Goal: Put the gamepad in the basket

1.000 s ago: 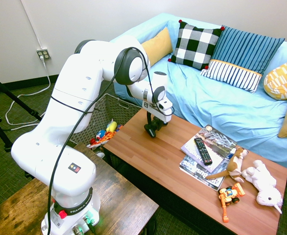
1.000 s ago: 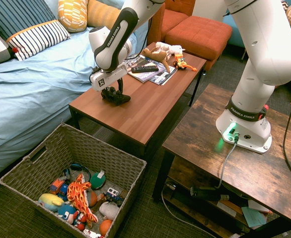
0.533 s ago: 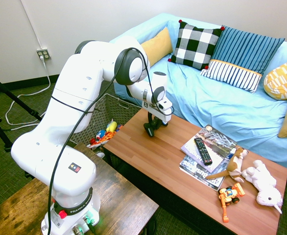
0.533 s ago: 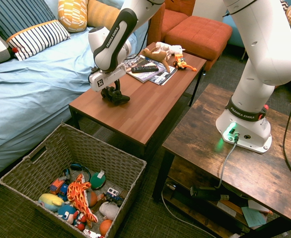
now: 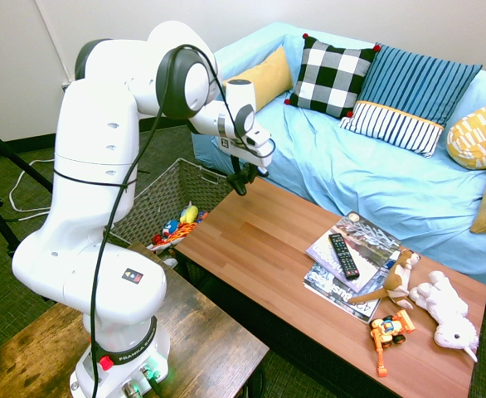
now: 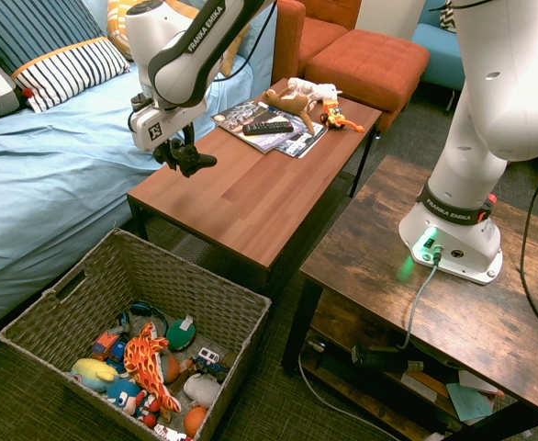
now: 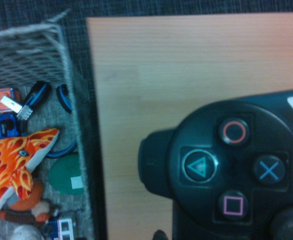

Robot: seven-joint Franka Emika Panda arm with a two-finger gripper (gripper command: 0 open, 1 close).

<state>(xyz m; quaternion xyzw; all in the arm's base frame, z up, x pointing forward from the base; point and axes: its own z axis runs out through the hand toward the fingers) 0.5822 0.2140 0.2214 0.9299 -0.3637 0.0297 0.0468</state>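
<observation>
The black gamepad (image 6: 192, 163) hangs in the air just above the end of the wooden coffee table (image 6: 251, 197) closest to the sofa and basket. My gripper (image 6: 179, 152) is shut on it from above. From the other side the gamepad (image 5: 241, 181) shows as a dark lump under the gripper (image 5: 242, 172). The wrist view shows the gamepad (image 7: 236, 170) close up with its four symbol buttons, over the table's edge. The grey-brown wicker basket (image 6: 216, 296) stands on the floor beside that table end, half filled with toys; its rim (image 7: 61, 45) shows in the wrist view.
A slim black remote (image 5: 343, 254) lies on magazines (image 5: 355, 240) at the table's other end, beside plush animals (image 5: 442, 311) and an orange toy (image 5: 390, 329). The blue sofa (image 5: 367, 174) with cushions runs along the table's far side. A dark wooden side table (image 6: 453, 312) bears the arm.
The gripper shut on the gamepad on the table, then lifted it clear of the top and carried it toward the table end by the basket.
</observation>
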